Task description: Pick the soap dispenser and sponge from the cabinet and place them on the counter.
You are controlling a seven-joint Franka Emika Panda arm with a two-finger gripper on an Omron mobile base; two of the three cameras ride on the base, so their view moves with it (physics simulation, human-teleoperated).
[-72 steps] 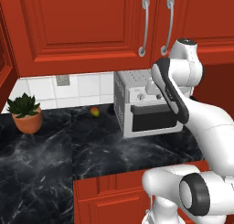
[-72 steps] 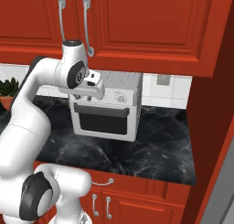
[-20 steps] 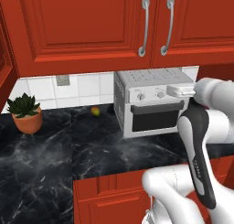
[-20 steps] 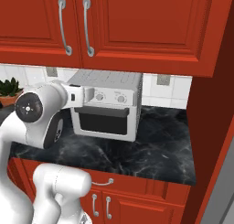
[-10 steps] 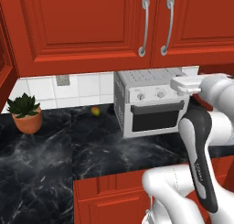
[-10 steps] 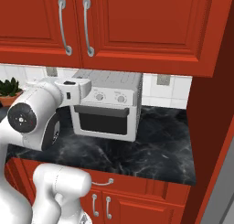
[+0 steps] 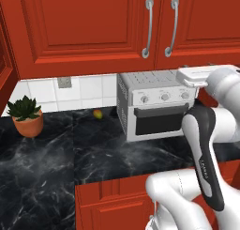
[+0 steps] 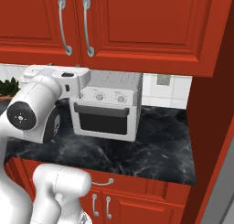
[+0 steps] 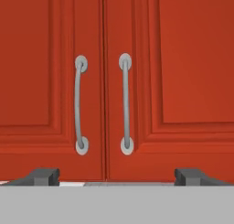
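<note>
straight ahead of the open gripper, the cabinet stands shut.

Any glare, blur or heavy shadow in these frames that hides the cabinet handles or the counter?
Hand view: flat even light, the cabinet and both handles crisp. Left base view: soft shade under the cabinet over the tiles, counter veins sharp. Right base view: toaster oven clear, no glare or blur.

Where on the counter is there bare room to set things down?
The counter is bare between the potted plant and the toaster oven, apart from the small fruit by the backsplash. It is also bare between the oven and the right-hand cabinet side.
</note>
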